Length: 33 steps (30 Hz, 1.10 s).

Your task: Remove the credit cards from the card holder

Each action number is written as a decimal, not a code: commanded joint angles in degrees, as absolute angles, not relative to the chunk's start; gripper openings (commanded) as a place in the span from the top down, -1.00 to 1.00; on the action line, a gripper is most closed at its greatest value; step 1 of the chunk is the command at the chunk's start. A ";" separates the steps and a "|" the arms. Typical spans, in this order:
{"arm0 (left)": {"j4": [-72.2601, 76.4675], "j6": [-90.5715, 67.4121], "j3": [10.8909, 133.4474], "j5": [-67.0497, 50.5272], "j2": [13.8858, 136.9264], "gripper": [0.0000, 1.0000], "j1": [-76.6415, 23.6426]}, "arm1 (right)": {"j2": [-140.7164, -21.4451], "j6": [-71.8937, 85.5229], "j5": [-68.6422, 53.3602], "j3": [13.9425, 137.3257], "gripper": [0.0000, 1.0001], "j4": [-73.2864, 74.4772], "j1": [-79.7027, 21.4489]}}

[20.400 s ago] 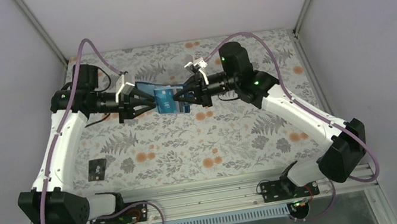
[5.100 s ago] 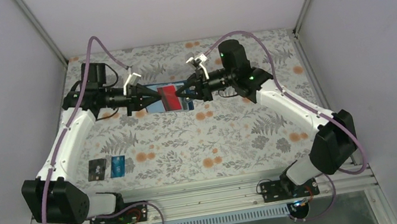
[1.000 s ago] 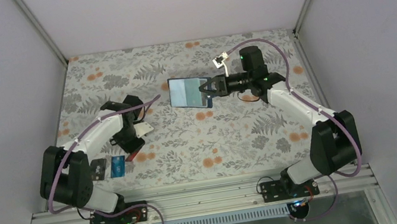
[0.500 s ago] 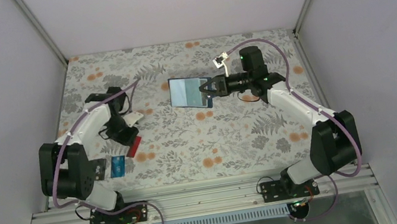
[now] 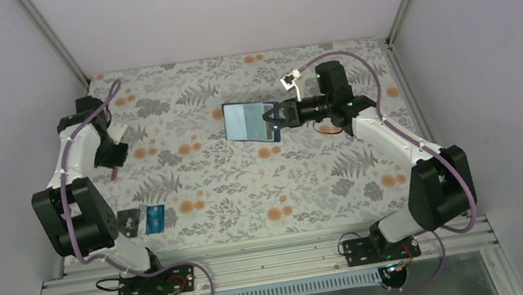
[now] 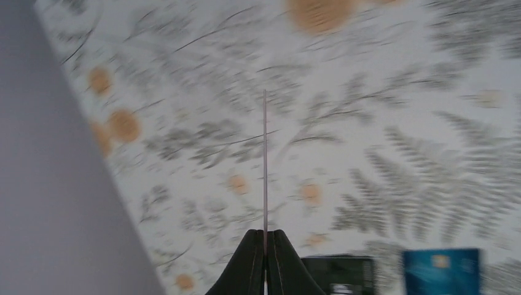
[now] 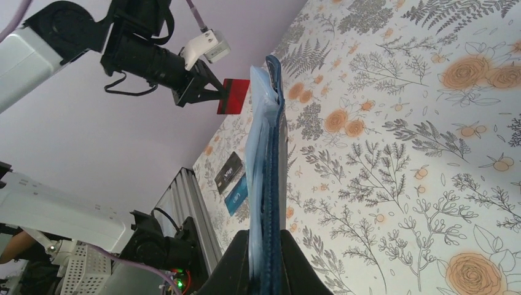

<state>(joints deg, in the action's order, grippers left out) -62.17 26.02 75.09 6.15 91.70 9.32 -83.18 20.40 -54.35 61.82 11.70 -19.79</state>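
Observation:
My right gripper (image 5: 274,120) is shut on the navy card holder (image 5: 249,121) and holds it open above the mat; in the right wrist view the holder (image 7: 268,153) stands edge-on between the fingers. My left gripper (image 5: 112,161) is at the far left of the mat, shut on the red card (image 5: 114,172). That card shows edge-on as a thin line (image 6: 265,166) in the left wrist view and as a red rectangle (image 7: 233,96) in the right wrist view. A black card (image 5: 128,222) and a blue card (image 5: 156,218) lie side by side on the mat near the front left.
The floral mat (image 5: 264,186) covers the table. Grey walls close in the left, back and right sides; the left wall (image 6: 55,203) is close beside my left gripper. A metal rail (image 5: 261,262) runs along the front edge.
My left arm has swung away from the two cards on the mat, to the far left, with the red card still in its jaws. The right arm and holder have moved lower.

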 commanded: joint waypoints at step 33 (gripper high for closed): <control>-54.45 16.38 68.49 20.62 104.47 0.38 4.90 | -84.61 17.12 -45.97 75.48 0.92 25.07 -19.69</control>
